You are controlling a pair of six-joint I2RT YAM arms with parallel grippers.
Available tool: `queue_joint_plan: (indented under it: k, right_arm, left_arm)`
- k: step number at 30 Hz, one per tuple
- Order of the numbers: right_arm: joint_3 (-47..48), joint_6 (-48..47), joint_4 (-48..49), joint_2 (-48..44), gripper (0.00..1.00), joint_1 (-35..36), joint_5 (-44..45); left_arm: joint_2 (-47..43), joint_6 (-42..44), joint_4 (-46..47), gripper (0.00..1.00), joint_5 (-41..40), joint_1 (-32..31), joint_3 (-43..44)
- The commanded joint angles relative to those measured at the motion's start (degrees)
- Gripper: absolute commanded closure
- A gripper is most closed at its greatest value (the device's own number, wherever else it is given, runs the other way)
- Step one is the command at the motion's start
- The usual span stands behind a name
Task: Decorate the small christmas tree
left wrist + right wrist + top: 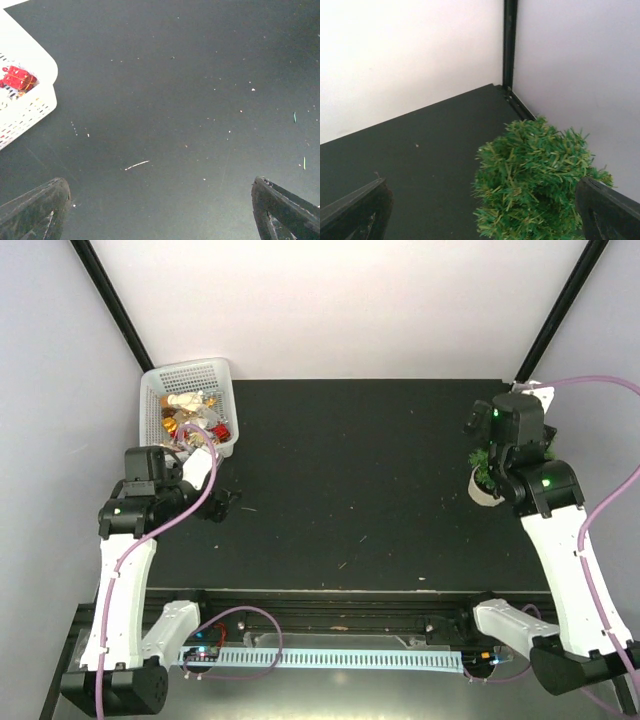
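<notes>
Though half hidden in the top view, the small christmas tree [480, 460] stands at right of frame on its white base [486, 492]. The left wrist view shows the left gripper [159, 180] spread and empty. The right wrist view shows the right gripper [480, 182] released too, with the bushy crown [535, 170] at lower right looking light and soft, so the stiffer base seems the surer hold.

The small christmas tree [535, 175] is showing bushy dark green with paler yellow-green tips, plus a white base [482, 492]. The table [175, 90] is looking matte black, peppered with tiny pale flecks. The mesh basket [185, 373] is showing white with a grid of little holes, and a red ornament [19, 79] tied in gold string is peeking through. Lilac cables [585, 379] are standing out against the white-and-black arms [125, 580].
</notes>
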Motion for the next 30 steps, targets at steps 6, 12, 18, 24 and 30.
queue_joint_plan:
  k: [6,12,18,24,30]
  right_arm:
    - [-2.9,4.0,1.7,2.6,0.07,-8.8,-7.7]
    - [-6.0,5.8,1.3,3.6,0.14,-11.0,-10.0]
    - [-8.4,7.5,2.0,4.6,0.18,-11.8,-11.3]
    - [-9.4,8.2,3.8,6.0,0.20,-12.7,-10.7]
    - [-9.4,8.4,5.1,7.6,0.23,-14.2,-10.3]
  left_arm:
    - [1.5,-2.8,5.0,0.01,3.8,-1.1,-1.3]
    - [2.3,-2.6,5.4,0.01,5.7,-1.1,-1.9]
    - [1.8,-2.4,5.7,0.01,6.4,-1.1,-2.7]
    - [1.0,-2.2,5.8,0.01,6.4,-1.1,-2.8]
    - [0.5,-2.7,6.2,0.01,6.5,-1.1,-3.0]
